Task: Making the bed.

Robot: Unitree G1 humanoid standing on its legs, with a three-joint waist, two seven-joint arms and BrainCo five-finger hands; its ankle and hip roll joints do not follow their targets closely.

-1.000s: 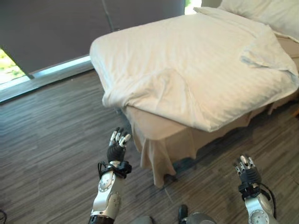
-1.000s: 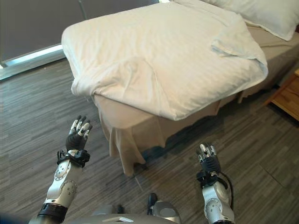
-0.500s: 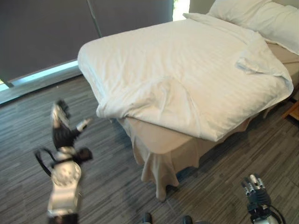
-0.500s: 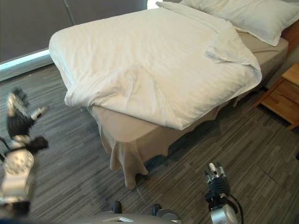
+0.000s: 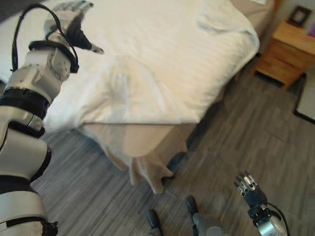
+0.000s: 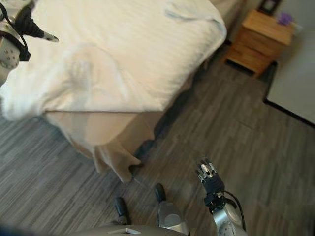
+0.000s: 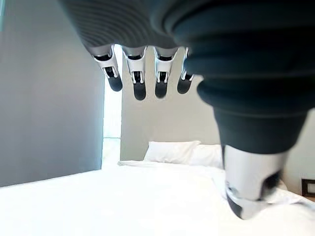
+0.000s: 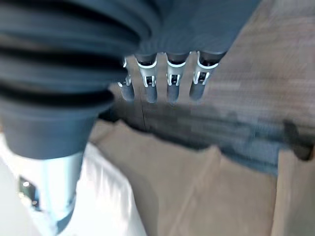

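A bed [image 5: 147, 142] stands at the far left of the scene on a grey wood-plank floor [image 5: 246, 137]. A white duvet [image 5: 162, 64] with a faint woven stripe covers it; the cloth is rumpled near the bed's near corner, where a raised fold bulges up, and another small fold sits near its far right edge. Below the duvet a beige sheet [image 5: 142, 162] hangs loose off the near corner in soft pleats. White pillows [image 7: 182, 152] lie at the far end of the bed. The left hand [image 5: 71, 24] is raised above the duvet on the left, fingers straight and spread, thumb out, holding nothing and touching nothing. The right hand [image 5: 250, 189] hangs low at the near right over the floor, fingers straight and relaxed, empty. A wooden nightstand [image 5: 288, 54] stands at the far right beside the bed.
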